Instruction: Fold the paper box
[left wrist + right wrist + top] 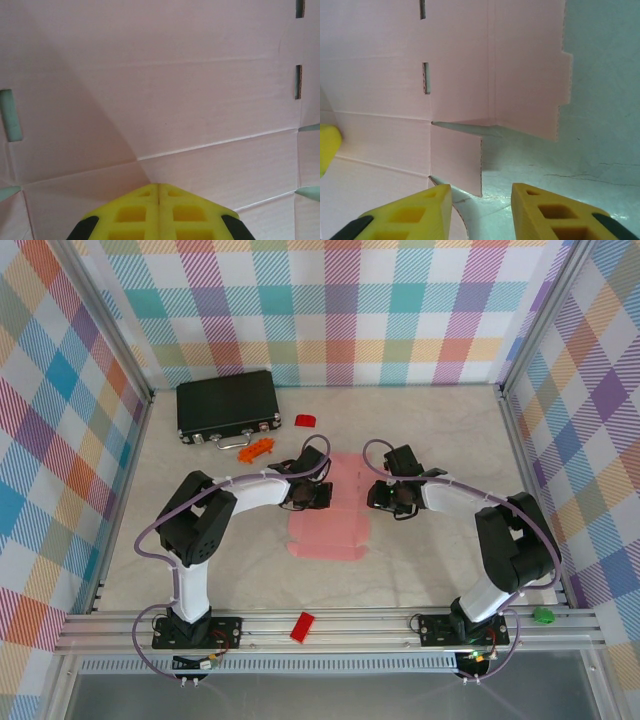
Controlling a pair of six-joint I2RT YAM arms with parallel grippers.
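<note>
A robotics lab cell: silver aluminium-profile frame rail, multicoloured checked cloth walls, one black-and-white robot arm and its twin bolted to a pale table.

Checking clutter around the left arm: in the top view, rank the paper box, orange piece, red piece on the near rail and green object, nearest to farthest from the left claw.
From the left claw:
1. paper box, directly under it
2. orange piece, behind it to the left
3. red piece, on the near rail
4. green object, far right
</note>
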